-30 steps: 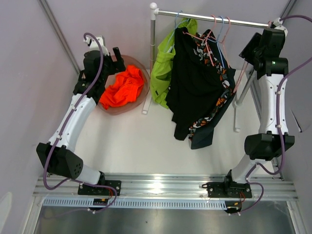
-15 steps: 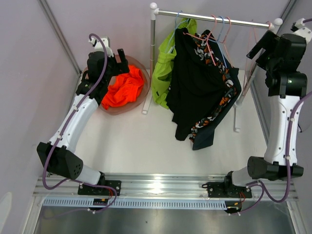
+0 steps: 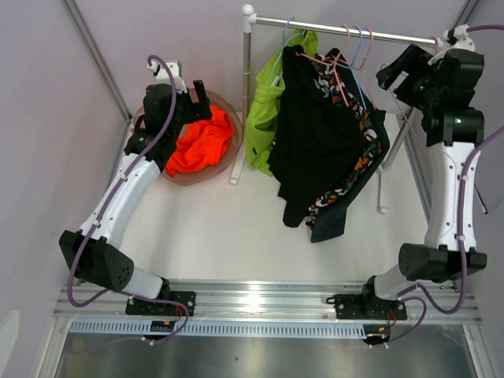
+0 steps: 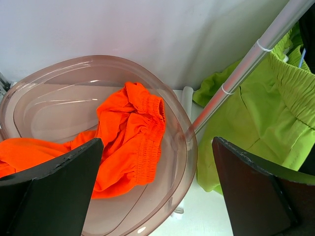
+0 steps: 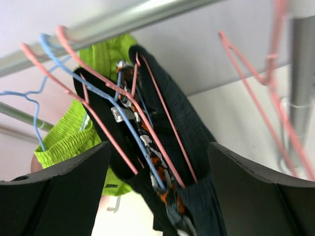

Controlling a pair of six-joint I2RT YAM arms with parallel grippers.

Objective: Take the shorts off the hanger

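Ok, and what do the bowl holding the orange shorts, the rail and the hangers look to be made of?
Bowl: translucent smoky-brown plastic with a glossy finish. The wall is see-through and carries bright reflections.
Rail: a metal tube with a silvery satin finish and a long highlight along it.
Hangers: thin pink and blue rods, probably coated wire or plastic. The look doesn't settle which.

Table [image 3: 220, 236]: white top, centre of frame. Standing directly on it: translucent brown tub [image 3: 233, 153], upper left; clothes rack [image 3: 246, 71], white feet at upper centre and right.
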